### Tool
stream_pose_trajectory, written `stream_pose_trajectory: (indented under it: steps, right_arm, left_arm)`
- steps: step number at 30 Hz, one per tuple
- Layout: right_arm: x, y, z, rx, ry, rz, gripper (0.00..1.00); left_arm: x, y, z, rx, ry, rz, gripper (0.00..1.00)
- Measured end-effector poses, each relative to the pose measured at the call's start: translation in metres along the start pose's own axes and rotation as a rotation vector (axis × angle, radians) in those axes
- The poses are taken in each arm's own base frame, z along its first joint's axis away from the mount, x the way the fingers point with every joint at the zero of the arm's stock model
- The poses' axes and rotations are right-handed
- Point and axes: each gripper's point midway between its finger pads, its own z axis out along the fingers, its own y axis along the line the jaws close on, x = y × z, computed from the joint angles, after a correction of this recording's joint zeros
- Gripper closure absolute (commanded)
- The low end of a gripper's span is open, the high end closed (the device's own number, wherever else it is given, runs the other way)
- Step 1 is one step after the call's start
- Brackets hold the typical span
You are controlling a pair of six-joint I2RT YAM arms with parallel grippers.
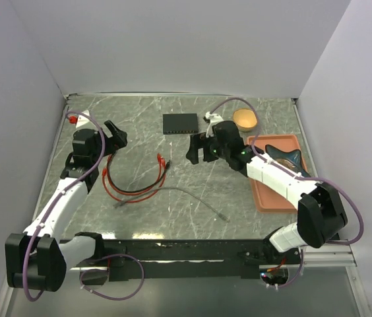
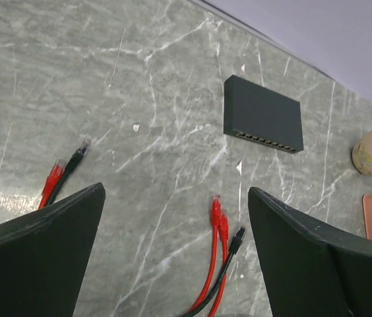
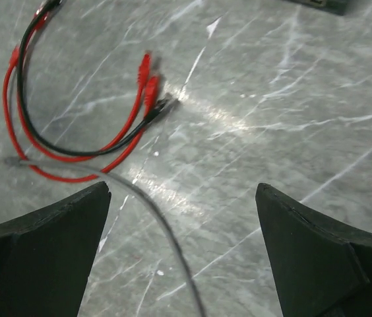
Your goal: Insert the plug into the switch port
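Right jaws cropped, switch [image 3: 324, 5] mostly cut off

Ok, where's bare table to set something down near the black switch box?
Bare marble lies left of the flat black switch box, above the red and black cable loops, and between the thin grey cable and orange tray. Crowded: the cable loops and the tray.

black switch [image 2: 262, 112], red cables [image 2: 223, 228], grey marbled table [image 2: 140, 79], orange tray [image 1: 268, 202]
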Motion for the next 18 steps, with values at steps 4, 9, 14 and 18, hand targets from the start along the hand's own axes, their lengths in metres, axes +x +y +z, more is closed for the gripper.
stream_pose_trajectory:
  steps: [4,9,14,18]
  right_arm:
    - [0.005,0.001,0.002,0.016,-0.002,0.0,0.01]
    - [0.013,-0.011,0.006,0.073,0.014,0.031,0.01]
    - [0.022,-0.02,0.008,0.111,0.023,0.051,0.01]
    - [0.037,-0.033,0.009,0.151,0.048,0.064,0.01]
  left_arm:
    - [0.007,0.003,0.001,-0.007,0.025,0.005,0.04]
    - [0.024,0.0,0.027,0.002,0.132,0.004,0.04]
    - [0.034,-0.03,0.076,0.024,0.236,0.051,0.04]
    - [0.043,-0.078,0.125,0.051,0.261,0.137,0.04]
